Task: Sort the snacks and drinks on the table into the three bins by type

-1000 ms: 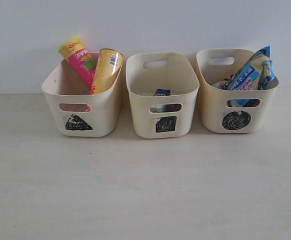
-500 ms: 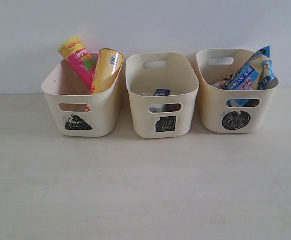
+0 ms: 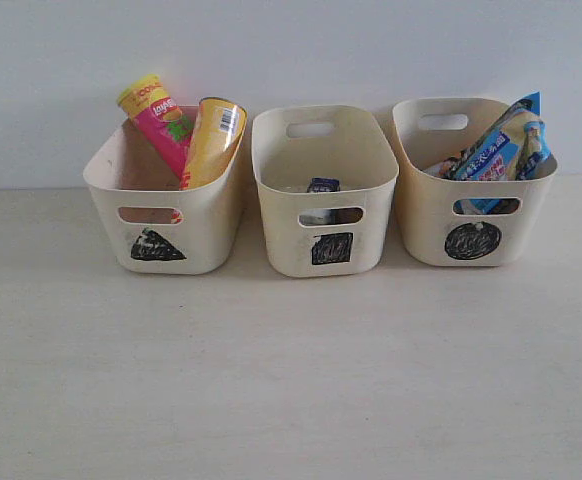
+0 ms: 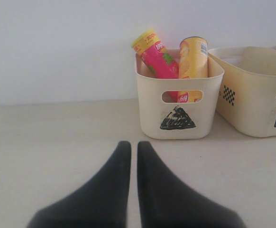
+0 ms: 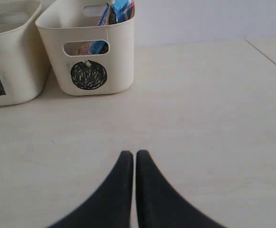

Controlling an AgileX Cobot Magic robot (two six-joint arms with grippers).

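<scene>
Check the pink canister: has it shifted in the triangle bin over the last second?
No. The pink canister holds the same spot and tilt relative to the triangle bin rim.

- Triangle bin (image 3: pixel 206 215), 10 o'clock on the table (image 3: pixel 291 380): pink canister (image 3: pixel 159 120) and yellow-orange canister (image 3: pixel 213 140) lean inside, tops above the rim.
- Square bin (image 3: pixel 281 230), 12 o'clock: small blue-and-white carton (image 3: pixel 322 186) sits low inside.
- Circle bin (image 3: pixel 421 220), 2 o'clock: blue-and-white foil packets (image 3: pixel 496 150) stand tilted.
</scene>
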